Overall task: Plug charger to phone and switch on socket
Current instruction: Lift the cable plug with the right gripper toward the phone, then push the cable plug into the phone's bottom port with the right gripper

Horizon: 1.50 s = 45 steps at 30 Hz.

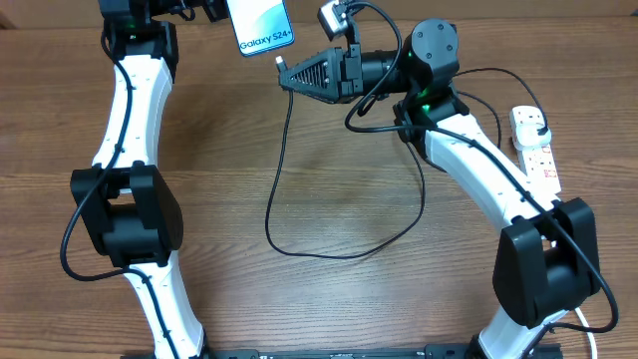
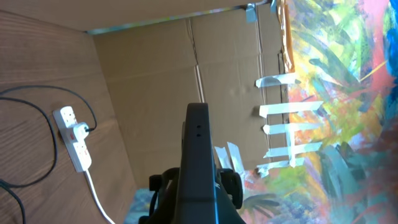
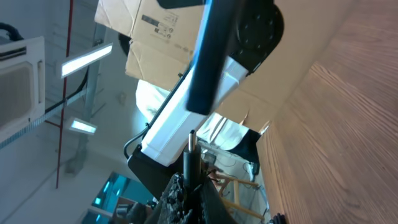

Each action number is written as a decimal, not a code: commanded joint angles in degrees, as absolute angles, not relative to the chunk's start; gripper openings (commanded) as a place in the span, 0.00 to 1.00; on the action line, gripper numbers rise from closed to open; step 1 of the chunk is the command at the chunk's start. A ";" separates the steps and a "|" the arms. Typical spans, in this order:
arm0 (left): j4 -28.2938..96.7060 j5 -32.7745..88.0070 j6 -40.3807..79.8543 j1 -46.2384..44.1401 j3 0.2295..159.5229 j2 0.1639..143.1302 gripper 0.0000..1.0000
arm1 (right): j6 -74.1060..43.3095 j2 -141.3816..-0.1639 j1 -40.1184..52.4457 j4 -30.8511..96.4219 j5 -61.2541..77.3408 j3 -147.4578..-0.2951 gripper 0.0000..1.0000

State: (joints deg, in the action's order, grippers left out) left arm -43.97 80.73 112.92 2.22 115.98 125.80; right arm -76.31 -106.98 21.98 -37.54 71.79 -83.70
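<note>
The phone (image 1: 264, 25) is held up at the table's far edge, its blue-teal screen with the "Galaxy" lettering facing up, and my left gripper (image 1: 221, 9) is shut on it. The left wrist view shows the phone (image 2: 198, 155) edge-on between the jaws. My right gripper (image 1: 287, 72) hovers just right of and below the phone, shut on the charger's connector tip (image 3: 192, 144), which points at the phone's dark edge (image 3: 209, 56). The charger's black cable (image 1: 274, 199) hangs in a loop on the table and runs to the socket (image 1: 535, 150) at the right edge.
The white socket (image 2: 74, 142) lies by a cardboard wall (image 2: 161, 93), its white cord (image 2: 96, 196) trailing off. Both white arms stand over the wooden table (image 1: 229, 150), the left arm (image 1: 130, 110) along the left side and the right arm (image 1: 488, 189) along the right.
</note>
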 commanded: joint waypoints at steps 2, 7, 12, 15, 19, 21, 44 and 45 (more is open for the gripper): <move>-44.40 78.37 111.20 1.67 117.12 125.47 0.05 | -76.47 -105.97 22.22 -38.20 71.64 -83.74 0.04; -44.40 78.39 111.15 0.75 117.12 125.45 0.04 | -76.51 -105.97 22.22 -38.52 71.16 -83.74 0.04; -44.40 78.67 111.18 -0.32 117.12 125.45 0.04 | -76.51 -105.97 22.22 -38.52 70.76 -83.74 0.04; -44.40 78.94 111.20 -0.56 117.12 125.45 0.04 | -76.51 -105.97 22.22 -38.52 70.54 -83.74 0.04; -44.36 79.46 111.42 -0.56 117.12 125.45 0.04 | -76.51 -105.97 22.22 -38.50 70.59 -83.72 0.04; -44.38 79.50 111.66 -0.43 117.12 125.45 0.04 | -76.51 -105.97 22.20 -38.50 70.63 -83.72 0.04; -43.94 79.33 114.45 0.73 117.12 125.45 0.04 | -76.53 -105.97 22.06 -37.82 68.99 -83.72 0.04; -43.94 79.37 114.45 0.73 117.12 125.45 0.04 | -76.53 -105.97 22.06 -37.85 68.88 -83.72 0.04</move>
State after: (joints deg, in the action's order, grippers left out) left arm -43.72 80.34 113.71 0.84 115.98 125.80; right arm -76.34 -106.98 22.11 -37.76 70.08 -83.70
